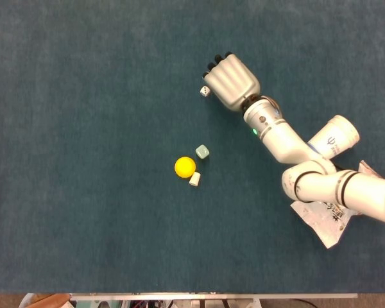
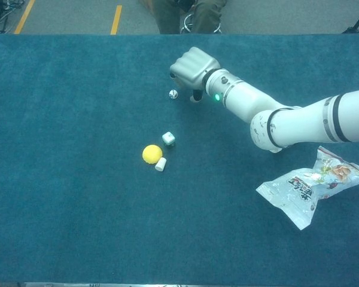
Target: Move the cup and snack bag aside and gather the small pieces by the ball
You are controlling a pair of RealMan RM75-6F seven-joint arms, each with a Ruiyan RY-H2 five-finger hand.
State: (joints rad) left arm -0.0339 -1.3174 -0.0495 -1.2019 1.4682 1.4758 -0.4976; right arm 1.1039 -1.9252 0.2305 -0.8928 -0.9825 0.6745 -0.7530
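Right hand beside die, fingers seemingly curled, holding nothing; a clumsy nudge could roll it away.

Blue table cloth; yellow floor lines beyond.

You won't get readable text here: snack bag has black characters too blurred to make out; cup shows a dark blue emblem, no legible lettering.

Two small pieces beside ball, die behind, cup and snack bag right
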